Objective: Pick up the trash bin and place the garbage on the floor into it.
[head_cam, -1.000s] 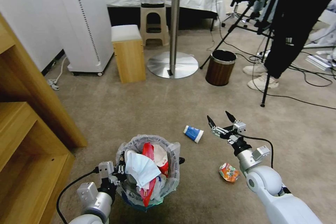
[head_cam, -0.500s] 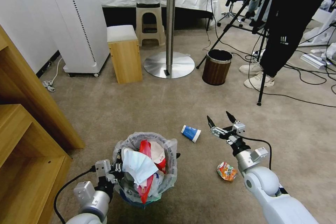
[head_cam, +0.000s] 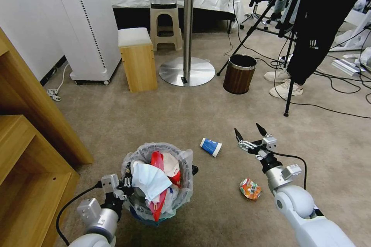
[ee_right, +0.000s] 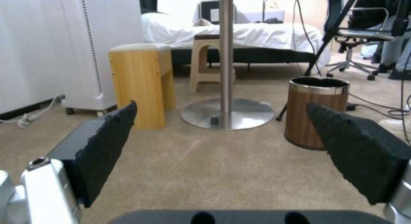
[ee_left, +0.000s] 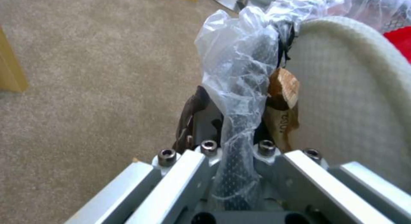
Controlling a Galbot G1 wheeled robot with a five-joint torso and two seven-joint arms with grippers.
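Litter fills the trash bin (head_cam: 158, 185) to its rim: a light-blue mask (head_cam: 148, 179) draped on top, a red wrapper (head_cam: 157, 162) beside it, and a white slipper (ee_left: 342, 99) against the wall, with a wooden stick (ee_left: 282, 92) wedged next to it. The clear plastic liner (ee_left: 240, 57) bunches over the rim. The bin sits at the near edge of the carpet (head_cam: 154, 119), close to the wooden shelf unit (head_cam: 34, 154). The left gripper (head_cam: 125, 187) is clamped on the bin's rim, one finger outside the mesh and one inside, liner pinched between them. A blue-white paper cup (head_cam: 211, 146) lies on its side on the carpet beyond the bin, and a crushed orange can (head_cam: 250, 189) lies just beside the right arm. The right gripper (head_cam: 250, 134) hovers above the carpet near the cup, fingers (ee_right: 107, 143) spread wide, gripping nothing. A brown wood-grain bin (head_cam: 239, 74) stands farther off, by the table base.
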